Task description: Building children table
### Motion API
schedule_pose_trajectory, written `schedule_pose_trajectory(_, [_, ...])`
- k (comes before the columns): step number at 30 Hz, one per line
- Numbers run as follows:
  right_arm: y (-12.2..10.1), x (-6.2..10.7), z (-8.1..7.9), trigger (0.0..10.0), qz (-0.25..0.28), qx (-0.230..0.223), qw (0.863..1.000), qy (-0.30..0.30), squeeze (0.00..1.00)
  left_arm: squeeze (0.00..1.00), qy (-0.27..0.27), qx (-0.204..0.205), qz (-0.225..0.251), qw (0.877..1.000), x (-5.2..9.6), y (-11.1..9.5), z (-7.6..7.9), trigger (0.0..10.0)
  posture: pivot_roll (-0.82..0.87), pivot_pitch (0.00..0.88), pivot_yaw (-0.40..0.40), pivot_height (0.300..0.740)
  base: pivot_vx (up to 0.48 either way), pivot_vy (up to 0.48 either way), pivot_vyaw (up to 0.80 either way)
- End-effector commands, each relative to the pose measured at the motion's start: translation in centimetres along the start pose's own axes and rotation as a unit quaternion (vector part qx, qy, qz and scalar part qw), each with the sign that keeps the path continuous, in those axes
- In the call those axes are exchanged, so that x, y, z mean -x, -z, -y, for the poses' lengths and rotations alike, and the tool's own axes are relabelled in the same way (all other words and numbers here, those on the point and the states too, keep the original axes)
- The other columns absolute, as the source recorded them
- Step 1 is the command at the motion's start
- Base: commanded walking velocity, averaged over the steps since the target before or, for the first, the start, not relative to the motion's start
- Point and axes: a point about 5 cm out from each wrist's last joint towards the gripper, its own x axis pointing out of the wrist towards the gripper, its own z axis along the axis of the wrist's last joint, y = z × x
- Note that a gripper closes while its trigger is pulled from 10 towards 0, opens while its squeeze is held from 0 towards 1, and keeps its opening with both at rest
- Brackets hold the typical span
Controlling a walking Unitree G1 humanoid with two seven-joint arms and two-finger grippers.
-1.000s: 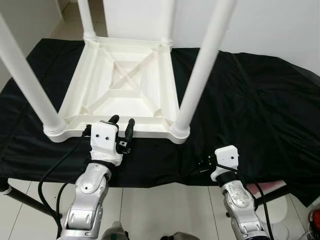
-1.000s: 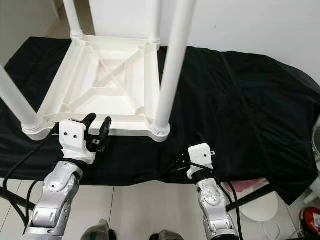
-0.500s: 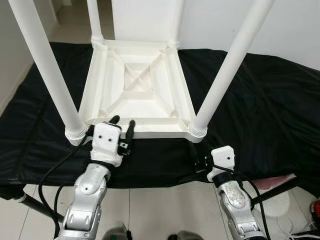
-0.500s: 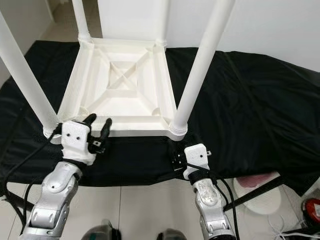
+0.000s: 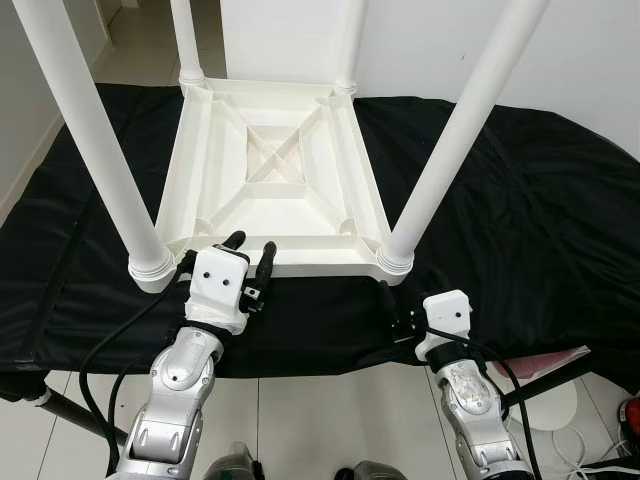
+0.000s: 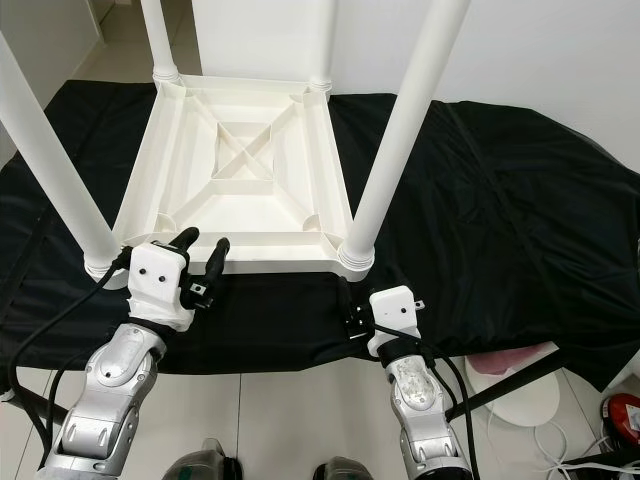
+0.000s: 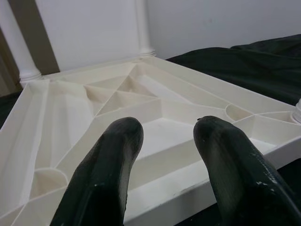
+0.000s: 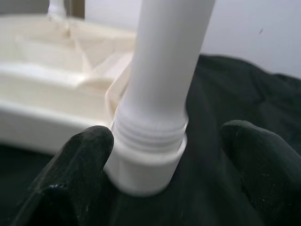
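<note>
Compared with a second ago, the view has steadied; the grippers have barely moved. Left gripper (image 5: 250, 255), jaws spread, empty, hovers at the near rim of the upturned children table (image 5: 275, 170). Right gripper (image 8: 164, 162), jaws spread, brackets the near-right leg (image 8: 160, 94) base on the black-draped table (image 5: 520, 200).

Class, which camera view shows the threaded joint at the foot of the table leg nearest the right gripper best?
The right wrist view: the threaded joint sits close up between the open right gripper fingers, ridges visible. The eye views show it small, at the upturned table corner; the left wrist view catches only its edge.
</note>
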Motion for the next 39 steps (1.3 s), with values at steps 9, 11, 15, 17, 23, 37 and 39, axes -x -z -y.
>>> schedule_pose_trajectory(9, [-3.2, -2.7, 0.5, 10.0, 0.044, -0.016, 0.999, 0.022, 0.76, 0.00, 0.112, 0.001, 0.029, 0.993, -0.9, -1.6, 1.1, 10.0, 0.08, 0.018, -0.060, 0.740, 0.000, 0.000, 0.00])
schedule_pose_trajectory(11, [-3.7, -3.4, 0.1, 10.0, 0.052, -0.012, 0.999, 0.008, 0.00, 0.00, 0.138, 0.013, 0.022, 0.990, -1.2, -1.8, 1.7, 10.0, 0.08, 0.017, -0.059, 0.740, 0.000, 0.000, 0.00])
schedule_pose_trajectory(15, [-4.1, -4.5, 0.0, 10.0, 0.057, -0.015, 0.998, 0.006, 0.00, 0.00, 0.157, -0.016, 0.018, 0.987, -1.3, -1.5, 2.2, 10.0, 0.08, 0.018, -0.059, 0.740, 0.000, 0.000, 0.00])
schedule_pose_trajectory(17, [-4.4, -5.5, 0.0, 10.0, 0.058, -0.015, 0.998, 0.008, 0.00, 0.00, 0.164, -0.031, 0.016, 0.986, -1.5, -1.4, 2.4, 10.0, 0.08, 0.016, -0.058, 0.740, 0.000, 0.000, 0.00])
schedule_pose_trajectory(23, [-5.7, -8.2, 0.4, 10.0, 0.061, -0.020, 0.998, 0.012, 0.00, 0.00, 0.168, -0.040, 0.014, 0.985, -1.9, -1.3, 2.3, 10.0, 0.08, 0.010, -0.060, 0.740, 0.000, 0.000, 0.00])
schedule_pose_trajectory(37, [-8.2, -8.9, 0.2, 10.0, 0.097, -0.027, 0.995, 0.006, 0.00, 0.00, 0.164, -0.039, 0.006, 0.986, -1.6, -1.3, 2.3, 10.0, 0.09, 0.003, -0.073, 0.740, 0.000, 0.000, 0.00])
schedule_pose_trajectory(39, [-8.7, -8.8, 0.1, 0.0, 0.109, -0.025, 0.994, 0.005, 0.00, 0.00, 0.167, -0.040, 0.003, 0.985, -1.5, -1.2, 2.4, 10.0, 0.09, 0.001, -0.073, 0.740, 0.000, 0.000, 0.00])
